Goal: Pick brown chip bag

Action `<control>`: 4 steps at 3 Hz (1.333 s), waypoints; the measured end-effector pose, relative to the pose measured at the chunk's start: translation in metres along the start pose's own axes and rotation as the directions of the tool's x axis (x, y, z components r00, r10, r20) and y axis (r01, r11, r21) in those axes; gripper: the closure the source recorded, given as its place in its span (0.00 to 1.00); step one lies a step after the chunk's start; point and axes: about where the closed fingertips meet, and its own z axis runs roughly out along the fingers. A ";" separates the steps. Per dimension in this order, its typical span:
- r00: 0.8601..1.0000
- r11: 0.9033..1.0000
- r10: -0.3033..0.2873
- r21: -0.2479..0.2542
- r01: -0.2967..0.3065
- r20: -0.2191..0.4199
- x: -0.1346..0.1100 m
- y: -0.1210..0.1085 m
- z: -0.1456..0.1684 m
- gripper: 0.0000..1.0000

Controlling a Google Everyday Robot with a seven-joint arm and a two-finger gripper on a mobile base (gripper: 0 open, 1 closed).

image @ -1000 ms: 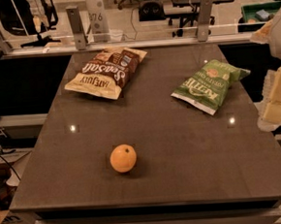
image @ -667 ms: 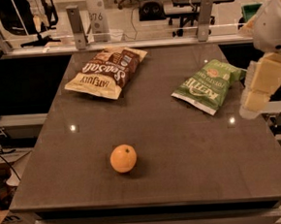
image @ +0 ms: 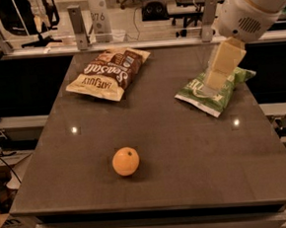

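The brown chip bag [image: 109,73], dark brown and cream-yellow with white "Sea Salt" lettering, lies flat at the table's far left. My gripper [image: 215,79] hangs from the white arm [image: 253,6] at the upper right, over the green chip bag [image: 214,94], well to the right of the brown bag and apart from it. It holds nothing that I can see.
An orange [image: 125,161] sits near the table's front middle. The dark table [image: 165,149] ends at a railing with metal posts [image: 77,27] along the far edge. Office chairs and cables lie beyond and to the left.
The arm and gripper have swung in from the right edge toward the left and farther back, now over the green chip bag. The bags and orange have not moved.
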 end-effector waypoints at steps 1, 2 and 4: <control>0.998 0.998 0.056 -0.009 -0.056 0.023 -0.031 -0.023 0.027 0.00; 0.991 0.991 0.130 -0.029 -0.129 0.023 -0.061 -0.042 0.054 0.00; 0.956 0.955 0.293 -0.046 -0.294 -0.015 -0.109 -0.064 0.108 0.00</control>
